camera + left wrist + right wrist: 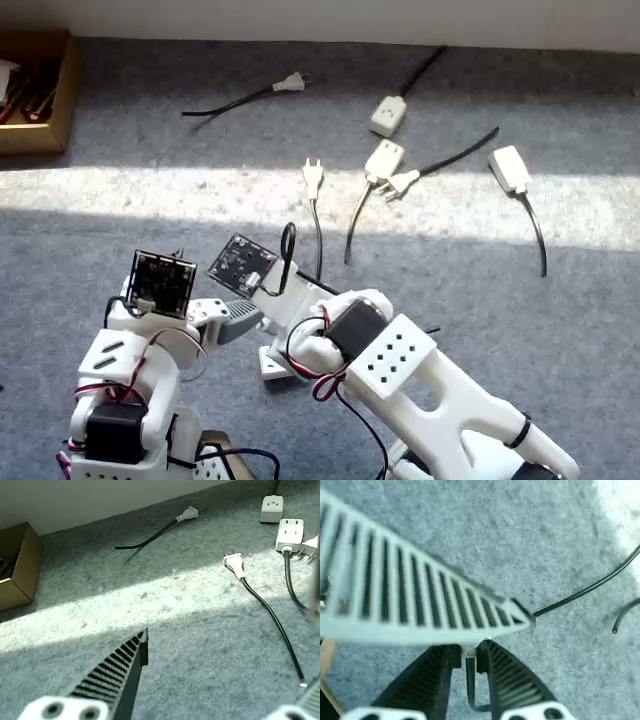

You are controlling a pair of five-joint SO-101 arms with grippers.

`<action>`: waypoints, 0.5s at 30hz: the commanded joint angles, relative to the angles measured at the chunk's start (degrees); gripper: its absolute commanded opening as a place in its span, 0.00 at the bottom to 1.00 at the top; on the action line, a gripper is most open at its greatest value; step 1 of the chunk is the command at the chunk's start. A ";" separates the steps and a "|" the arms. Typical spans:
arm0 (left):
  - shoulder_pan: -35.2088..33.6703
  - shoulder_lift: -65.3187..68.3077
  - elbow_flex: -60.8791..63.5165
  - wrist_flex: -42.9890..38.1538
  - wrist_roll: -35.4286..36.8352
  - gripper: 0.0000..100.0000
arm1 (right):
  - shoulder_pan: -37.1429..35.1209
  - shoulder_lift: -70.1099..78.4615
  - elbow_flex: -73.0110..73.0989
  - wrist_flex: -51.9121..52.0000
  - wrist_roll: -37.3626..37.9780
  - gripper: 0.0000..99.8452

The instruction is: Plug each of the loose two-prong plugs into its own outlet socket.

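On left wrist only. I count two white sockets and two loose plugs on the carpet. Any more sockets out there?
Observer: Yes. The high view shows a third socket out to the right, its black cord trailing toward the near side.
Operator: What's the white thing cut off beside the nearer socket?
Observer: A third plug, lying right beside it. I cannot tell if they touch.

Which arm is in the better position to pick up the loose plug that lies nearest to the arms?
Left, probably. The left gripper is open, faces the plug, and that plug's cable ends beside its pale finger. The right gripper looks shut on a black cable.
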 commanded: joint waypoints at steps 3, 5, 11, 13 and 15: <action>0.31 -0.48 -1.80 -0.88 0.35 0.49 | 3.65 -0.31 -0.92 -1.27 -0.35 0.01; 0.31 -0.40 -1.19 -0.88 0.35 0.49 | 5.23 -0.75 -1.27 -0.92 -0.35 0.01; 0.22 -0.48 4.62 -1.85 -0.97 0.49 | 7.08 -1.98 -12.62 7.87 -0.18 0.01; 0.22 -0.48 7.08 -3.96 -2.29 0.49 | 6.99 -3.12 -18.33 12.70 -0.09 0.01; 0.22 -0.48 8.31 -5.63 -2.20 0.49 | 6.99 -3.65 -23.87 17.36 1.14 0.01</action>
